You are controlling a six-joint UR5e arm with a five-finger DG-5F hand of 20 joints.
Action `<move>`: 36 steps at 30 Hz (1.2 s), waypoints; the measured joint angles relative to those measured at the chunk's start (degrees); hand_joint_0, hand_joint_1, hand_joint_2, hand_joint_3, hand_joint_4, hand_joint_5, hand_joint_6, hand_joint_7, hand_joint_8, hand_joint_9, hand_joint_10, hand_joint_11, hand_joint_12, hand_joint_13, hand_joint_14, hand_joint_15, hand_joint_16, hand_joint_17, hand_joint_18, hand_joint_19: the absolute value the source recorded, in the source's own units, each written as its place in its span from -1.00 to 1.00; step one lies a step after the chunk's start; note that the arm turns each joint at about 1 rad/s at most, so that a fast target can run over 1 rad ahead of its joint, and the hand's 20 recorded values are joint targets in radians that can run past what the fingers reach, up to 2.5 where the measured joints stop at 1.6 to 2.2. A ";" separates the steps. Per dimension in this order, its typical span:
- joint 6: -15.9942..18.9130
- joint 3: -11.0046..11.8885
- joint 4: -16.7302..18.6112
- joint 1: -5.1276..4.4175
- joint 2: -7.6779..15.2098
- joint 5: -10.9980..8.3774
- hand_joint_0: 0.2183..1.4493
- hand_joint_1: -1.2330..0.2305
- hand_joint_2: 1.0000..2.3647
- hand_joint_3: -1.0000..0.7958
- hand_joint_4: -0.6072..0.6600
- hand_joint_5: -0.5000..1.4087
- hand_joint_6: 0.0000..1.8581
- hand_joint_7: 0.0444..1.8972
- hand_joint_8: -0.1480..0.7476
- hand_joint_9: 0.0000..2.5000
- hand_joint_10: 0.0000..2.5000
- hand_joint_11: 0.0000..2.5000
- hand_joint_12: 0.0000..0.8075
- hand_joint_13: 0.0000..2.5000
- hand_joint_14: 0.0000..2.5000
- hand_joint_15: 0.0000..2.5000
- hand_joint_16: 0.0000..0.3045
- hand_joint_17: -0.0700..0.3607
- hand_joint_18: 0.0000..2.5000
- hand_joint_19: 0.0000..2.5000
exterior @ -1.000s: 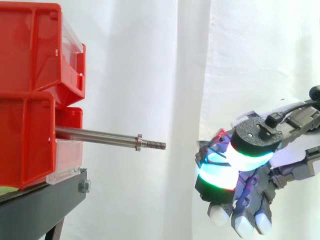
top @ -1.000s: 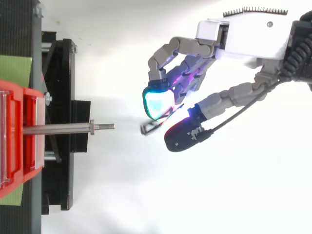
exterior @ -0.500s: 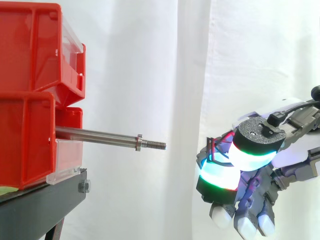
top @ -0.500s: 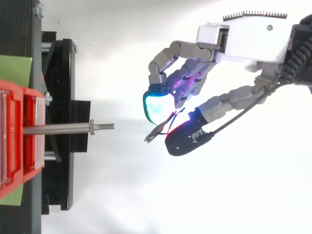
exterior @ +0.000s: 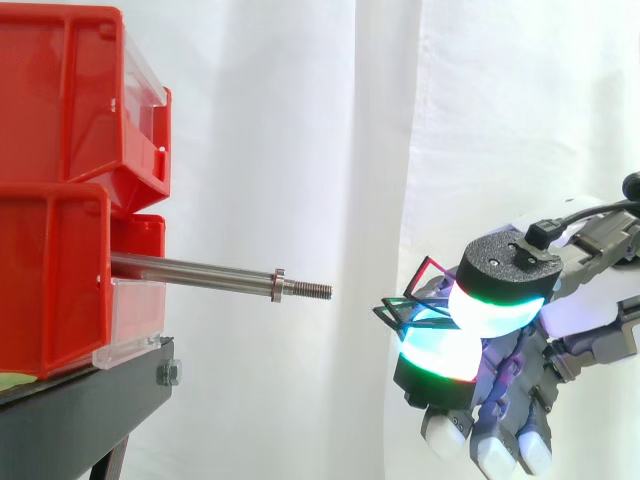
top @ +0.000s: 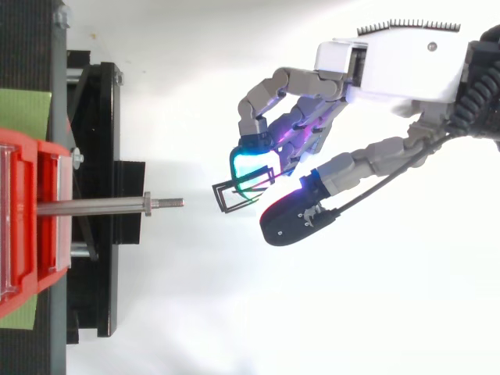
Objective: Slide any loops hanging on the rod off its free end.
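Wire loops (top: 234, 195), thin, light and probably easy to bend, were pinched by one edge between the robot hand's (top: 398, 66) glowing pads (exterior: 490, 312), well apart from the bare rod (exterior: 200, 272) ahead of it.

Two red bins (exterior: 50, 270) are sitting stacked at the left on a black stand (exterior: 80, 410), a white curtain (exterior: 300, 120) hanging far behind.

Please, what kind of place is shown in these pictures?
Probably a robot test bench in a laboratory: a white curtain as backdrop, red bins on a black stand with a metal rod sticking out, and a robot hand whose fingers pinch thin wire loops.
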State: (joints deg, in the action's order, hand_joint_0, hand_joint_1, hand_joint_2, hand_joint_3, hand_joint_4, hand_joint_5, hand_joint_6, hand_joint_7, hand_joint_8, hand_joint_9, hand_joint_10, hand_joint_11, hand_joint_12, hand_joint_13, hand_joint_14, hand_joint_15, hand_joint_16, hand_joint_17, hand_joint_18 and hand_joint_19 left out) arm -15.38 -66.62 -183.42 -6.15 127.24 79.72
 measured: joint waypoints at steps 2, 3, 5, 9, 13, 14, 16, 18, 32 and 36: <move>0.11 0.00 -0.02 0.00 0.00 0.00 -0.31 -0.46 -0.98 -0.23 0.13 -0.66 -0.14 -0.02 -0.01 -0.27 -0.99 -0.75 -0.27 -0.25 -0.99 -0.85 -0.70 -0.20 -0.24 -0.71; 0.20 0.00 -0.05 0.00 -0.01 0.00 -0.30 -0.46 -0.98 -0.26 0.16 -0.66 -0.14 -0.02 -0.01 -0.27 -0.99 -0.75 -0.26 -0.25 -0.99 -0.85 -0.70 -0.20 -0.24 -0.71; 0.32 0.00 -0.13 0.00 -0.02 0.00 -0.30 -0.47 -0.98 -0.30 0.18 -0.66 -0.14 -0.01 -0.01 -0.27 -0.99 -0.75 -0.27 -0.25 -0.99 -0.85 -0.70 -0.21 -0.24 -0.71; 0.48 0.00 -0.36 -0.02 -0.02 0.00 -0.37 -0.34 -0.99 -0.32 0.18 -0.65 -0.15 0.04 0.00 -0.25 -0.99 -0.76 -0.26 -0.24 -0.99 -0.85 -0.71 -0.21 -0.24 -0.70; 0.52 0.00 -0.49 -0.06 -0.02 0.00 -0.39 -0.25 -0.98 -0.31 0.17 -0.63 -0.16 0.09 0.02 -0.22 -0.99 -0.75 -0.26 -0.23 -0.99 -0.84 -0.70 -0.20 -0.24 -0.69; 0.52 0.00 -0.50 -0.07 -0.01 0.00 -0.39 -0.22 -0.98 -0.30 0.16 -0.63 -0.16 0.09 0.03 -0.21 -0.99 -0.74 -0.25 -0.23 -0.99 -0.84 -0.70 -0.20 -0.24 -0.69; 0.52 0.00 -0.52 -0.08 0.00 0.00 -0.39 -0.21 -0.98 -0.28 0.16 -0.63 -0.16 0.11 0.03 -0.20 -0.99 -0.75 -0.25 -0.23 -0.99 -0.84 -0.70 -0.20 -0.24 -0.69; 0.53 0.00 -0.55 -0.08 0.00 0.00 -0.40 -0.21 -0.98 -0.27 0.16 -0.63 -0.16 0.11 0.03 -0.20 -0.99 -0.75 -0.24 -0.22 -0.99 -0.84 -0.70 -0.20 -0.23 -0.69; 0.93 0.00 -1.02 -0.10 0.02 0.00 -0.32 -0.47 -0.98 -0.25 0.16 -0.67 -0.10 -0.01 0.01 -0.24 -0.99 -0.73 -0.26 -0.24 -0.99 -0.84 -0.70 -0.20 -0.24 -0.71; 1.17 0.00 -1.26 -0.10 0.02 0.00 -0.34 -0.43 -0.99 -0.37 0.17 -0.67 -0.10 0.01 0.00 -0.23 -0.99 -0.74 -0.26 -0.24 -0.99 -0.85 -0.70 -0.20 -0.24 -0.70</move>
State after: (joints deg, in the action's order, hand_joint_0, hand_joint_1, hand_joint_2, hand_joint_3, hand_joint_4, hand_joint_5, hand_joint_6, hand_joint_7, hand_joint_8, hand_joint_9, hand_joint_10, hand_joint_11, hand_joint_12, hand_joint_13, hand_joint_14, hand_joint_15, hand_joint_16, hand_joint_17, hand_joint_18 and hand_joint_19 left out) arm -14.20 -66.62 -184.69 -6.25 127.25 79.72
